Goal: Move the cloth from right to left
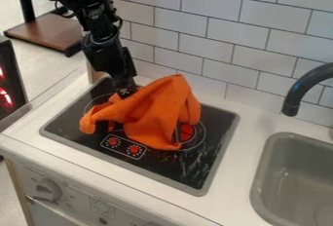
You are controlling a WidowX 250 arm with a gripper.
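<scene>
If you're sliding this left, check the pinch first

Since the black pincer (125, 91) sits right against the upper left part of the orange cloth (156, 110), I can't tell whether it's spread wide, narrowed down or holding fabric. So before any sideways move, I'd want a decent fold properly caught, not just the top layer — a tiny lift would show whether the fabric follows.

The cloth is heaped across the middle of the black stovetop (172, 165), with a tall peak to the right of the pincer and its lower right part by the red burner spot (188, 131). That side looks like the bit that'll lag or flop over, so go gently: raise it slightly, draw it left in view, then lower before letting go.

I'd aim for the stovetop's left half and stop short of the white counter's (14, 142) outer edge — plenty of slack could slump over it. Sink's (292, 181) off right, so no worry.
</scene>
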